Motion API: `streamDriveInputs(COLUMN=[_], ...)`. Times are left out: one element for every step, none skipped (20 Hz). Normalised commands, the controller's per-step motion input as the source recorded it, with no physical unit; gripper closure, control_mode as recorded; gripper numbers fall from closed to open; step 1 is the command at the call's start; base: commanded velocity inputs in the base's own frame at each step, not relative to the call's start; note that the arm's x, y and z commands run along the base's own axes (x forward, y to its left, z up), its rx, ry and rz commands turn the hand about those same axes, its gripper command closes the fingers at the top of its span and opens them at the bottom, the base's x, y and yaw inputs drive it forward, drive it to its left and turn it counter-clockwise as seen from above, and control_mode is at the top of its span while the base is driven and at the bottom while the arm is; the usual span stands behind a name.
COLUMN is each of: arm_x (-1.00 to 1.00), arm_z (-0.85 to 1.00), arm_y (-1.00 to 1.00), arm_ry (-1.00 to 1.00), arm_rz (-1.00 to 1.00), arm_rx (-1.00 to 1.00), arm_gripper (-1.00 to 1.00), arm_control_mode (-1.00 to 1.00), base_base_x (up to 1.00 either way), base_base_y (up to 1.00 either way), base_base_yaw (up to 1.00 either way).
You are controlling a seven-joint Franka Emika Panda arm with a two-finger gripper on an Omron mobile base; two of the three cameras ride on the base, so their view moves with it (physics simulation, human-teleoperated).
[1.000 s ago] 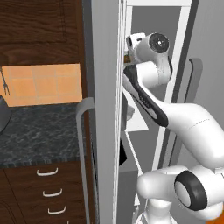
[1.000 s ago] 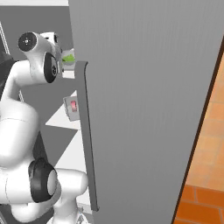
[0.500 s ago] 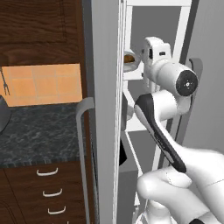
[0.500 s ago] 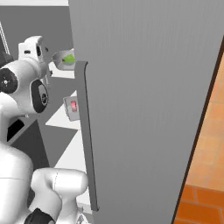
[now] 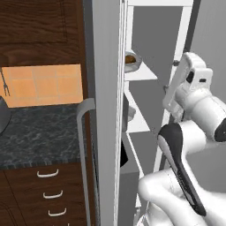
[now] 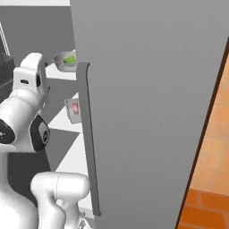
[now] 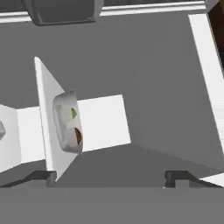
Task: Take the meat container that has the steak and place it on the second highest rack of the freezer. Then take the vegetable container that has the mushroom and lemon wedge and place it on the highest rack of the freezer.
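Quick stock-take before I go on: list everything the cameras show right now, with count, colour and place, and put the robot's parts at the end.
freezer: one, light grey, doors open, white shelves inside
vegetable container: one, grey bowl-like tray, on the highest rack
lemon wedge: one, lime green, inside that container
mushroom: one, brown, same container
meat container: one, grey, on the second highest rack
steak: one, red-pink, inside the meat container
door handles: two, grey, vertical on the open doors
counter: one, dark speckled, left of the freezer
drawers: dark wood, white handles, under the counter
gripper: one, dark fingertips, open, empty, facing the shelves
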Motion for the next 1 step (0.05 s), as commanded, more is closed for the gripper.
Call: streamDriveInputs(arm_x=[-1.00], arm_z=[0.00], arm_y=[-0.31], arm_ry=[-0.08], arm_rz=[0.00], arm_rx=[0.13], arm_gripper=[-1.00], arm_control_mode=[-1.00], base_base_x=[0.00], base_base_y=[0.00], base_base_yaw=[0.00])
